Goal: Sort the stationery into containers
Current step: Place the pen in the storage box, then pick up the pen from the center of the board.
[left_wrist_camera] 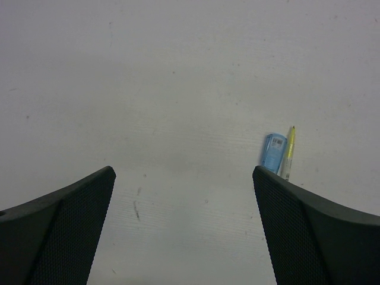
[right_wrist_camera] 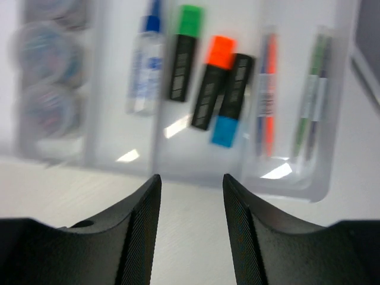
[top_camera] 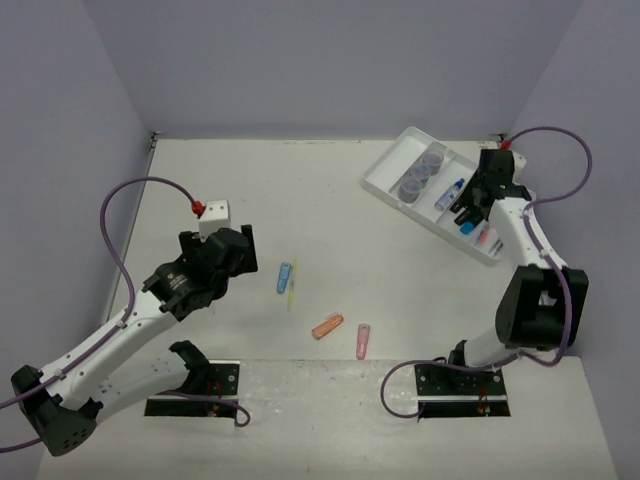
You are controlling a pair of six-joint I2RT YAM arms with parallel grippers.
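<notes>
table (top_camera: 300, 190), tray (top_camera: 376, 181), pen (top_camera: 292, 286), blue capsule (top_camera: 284, 277), orange capsule (top_camera: 327, 326), pink capsule (top_camera: 363, 341)

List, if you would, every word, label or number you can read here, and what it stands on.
No text is readable in any view.
Blue capsule: small barcode-like label, too small to read.
Black highlighters: grey print on barrels, blurred.
Blue-capped bottle: blue print, blurred.
Pens: label bands, blurred.
</notes>
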